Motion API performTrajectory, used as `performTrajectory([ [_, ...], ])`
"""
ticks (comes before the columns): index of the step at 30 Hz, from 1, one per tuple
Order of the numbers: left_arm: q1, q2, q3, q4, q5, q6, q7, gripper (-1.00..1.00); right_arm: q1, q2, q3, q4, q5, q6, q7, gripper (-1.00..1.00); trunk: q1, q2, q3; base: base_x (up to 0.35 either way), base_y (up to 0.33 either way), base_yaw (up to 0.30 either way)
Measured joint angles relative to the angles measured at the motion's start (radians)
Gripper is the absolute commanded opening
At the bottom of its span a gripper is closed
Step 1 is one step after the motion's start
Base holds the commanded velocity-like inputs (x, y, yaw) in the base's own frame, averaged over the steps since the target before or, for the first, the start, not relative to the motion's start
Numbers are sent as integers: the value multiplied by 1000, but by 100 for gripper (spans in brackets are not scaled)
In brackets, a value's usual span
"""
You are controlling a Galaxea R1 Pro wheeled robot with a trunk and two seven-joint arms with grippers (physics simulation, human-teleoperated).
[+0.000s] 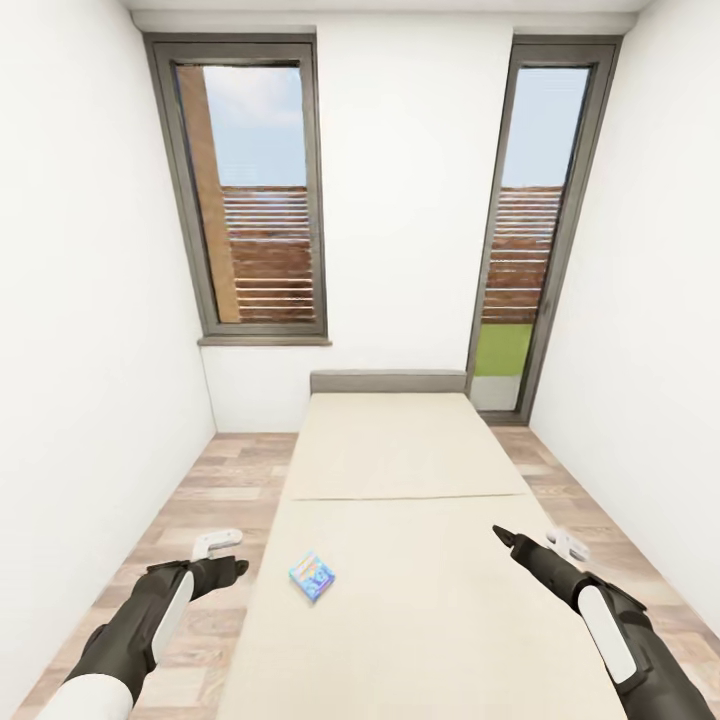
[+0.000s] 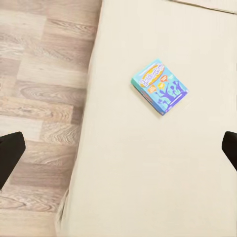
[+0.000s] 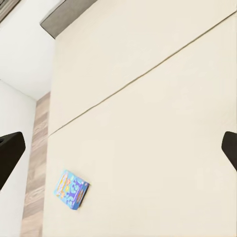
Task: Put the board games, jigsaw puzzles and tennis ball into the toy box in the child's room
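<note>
We're at the foot of the bed (image 1: 400,470), looking up its beige cover toward the low grey headboard (image 1: 388,381), white walls and two tall windows (image 1: 255,190) behind. One board game (image 1: 312,576) lies flat on the cover, near the bed's left edge, a blue printed box turned at a slant. The left gripper (image 1: 222,555) hangs over the wood floor (image 1: 215,480) just beside that left edge, and the box sits a little to its right, near but not touching. From the left wrist camera, the board game (image 2: 159,86) lies ahead between the two dark fingertips (image 2: 10,153), which stand wide apart, empty. The right gripper (image 1: 535,545) hovers above the bed's right side, well apart from the box, with the whole width of the cover between them. In the right wrist camera its fingertips (image 3: 10,155) are likewise spread, nothing between them, and the board game (image 3: 71,189) shows far off toward the bed's opposite edge, on the near side of a seam (image 3: 143,74) running across the cover.
</note>
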Motion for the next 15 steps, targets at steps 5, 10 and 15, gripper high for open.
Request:
performTrajectory([
  [5, 0, 0, 3, -1, 1, 1, 0, 100, 0, 0, 0, 0, 0, 0, 0, 100, 0, 0, 0, -19, 259, 0],
  [10, 0, -1, 2, -1, 0, 0, 0, 100, 0, 0, 1, 0, 1, 0, 0, 100, 0, 0, 0, -2, 271, 0],
  [15, 0, 0, 0, -1, -1, 0, 0, 100, 0, 1, 0, 0, 1, -1, 0, 100, 0, 0, 0, 54, 183, 0],
])
